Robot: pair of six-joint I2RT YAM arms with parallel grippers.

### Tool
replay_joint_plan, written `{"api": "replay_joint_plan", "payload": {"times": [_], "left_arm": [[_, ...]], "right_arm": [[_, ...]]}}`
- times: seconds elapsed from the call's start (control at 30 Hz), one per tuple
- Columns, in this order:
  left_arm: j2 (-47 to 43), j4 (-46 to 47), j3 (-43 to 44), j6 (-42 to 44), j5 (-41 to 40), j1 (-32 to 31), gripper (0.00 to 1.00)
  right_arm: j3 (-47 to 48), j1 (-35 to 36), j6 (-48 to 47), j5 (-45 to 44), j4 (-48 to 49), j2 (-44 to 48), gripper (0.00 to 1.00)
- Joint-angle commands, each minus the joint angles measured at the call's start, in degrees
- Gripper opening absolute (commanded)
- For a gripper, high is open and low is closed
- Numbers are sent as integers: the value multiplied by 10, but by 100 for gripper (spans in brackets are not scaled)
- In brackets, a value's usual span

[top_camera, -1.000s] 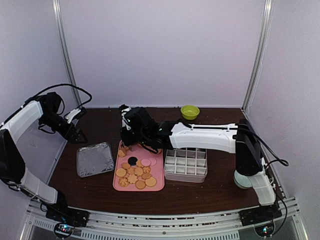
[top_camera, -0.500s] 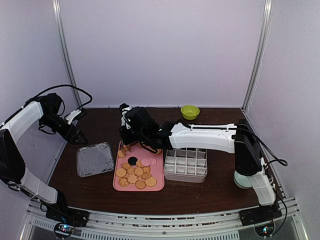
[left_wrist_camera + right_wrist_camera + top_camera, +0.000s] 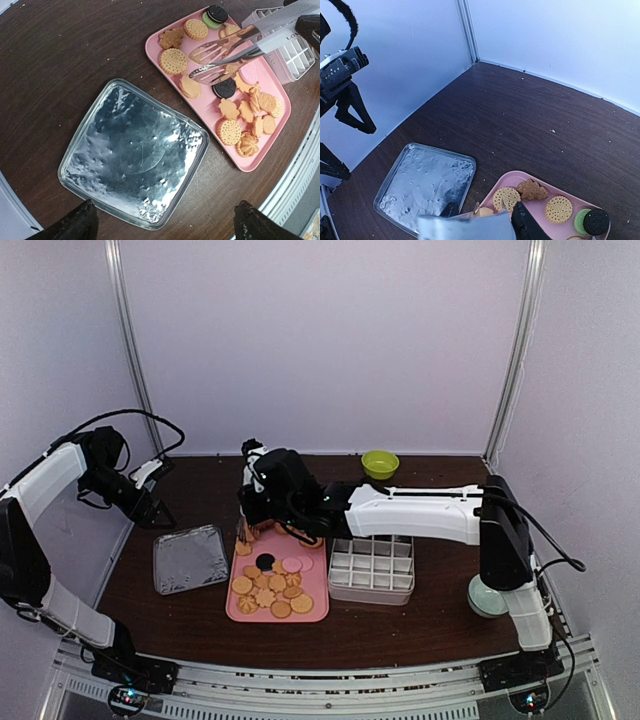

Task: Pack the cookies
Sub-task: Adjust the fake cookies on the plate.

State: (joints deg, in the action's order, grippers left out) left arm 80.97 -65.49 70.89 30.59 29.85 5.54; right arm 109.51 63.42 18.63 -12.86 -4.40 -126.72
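Observation:
The cookies [image 3: 272,587] lie spread over a pink tray [image 3: 316,606]; most are tan, round or flower-shaped, and a few are black. The left wrist view shows the cookies [image 3: 230,131] on the pink tray [image 3: 207,117] too. My right gripper [image 3: 258,520] hangs over the tray's far left end, shut on metal tongs [image 3: 225,52]. The tong tips sit just above a tan cookie [image 3: 190,87]. Whether they hold a cookie I cannot tell. In the right wrist view the right gripper [image 3: 485,220] clasps the tongs [image 3: 465,228]. My left gripper [image 3: 165,225] stands open, high at the far left.
A square foil tray [image 3: 190,558] lies left of the pink tray. A white divided box [image 3: 372,568] stands right of it. A green bowl [image 3: 380,462] sits at the back, near the rear wall. Walls and metal posts close in both sides.
My right gripper with the tongs has shifted slightly higher over the tray's far left end. The left arm has not moved.

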Motion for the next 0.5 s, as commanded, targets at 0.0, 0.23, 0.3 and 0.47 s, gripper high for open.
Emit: {"api": "replay_joint_plan", "payload": {"times": [0.0, 0.23, 0.3, 0.47], "left_arm": [[1, 1, 1, 12, 11, 3, 97], [1, -4, 3, 11, 17, 3, 97], [-1, -6, 2, 13, 17, 3, 97], [-5, -8, 0, 17, 15, 3, 96]], "right_arm": [[11, 4, 15, 1, 29, 0, 35], [24, 1, 16, 2, 22, -26, 35], [31, 2, 17, 7, 17, -36, 35], [41, 2, 22, 20, 11, -51, 35]]}}
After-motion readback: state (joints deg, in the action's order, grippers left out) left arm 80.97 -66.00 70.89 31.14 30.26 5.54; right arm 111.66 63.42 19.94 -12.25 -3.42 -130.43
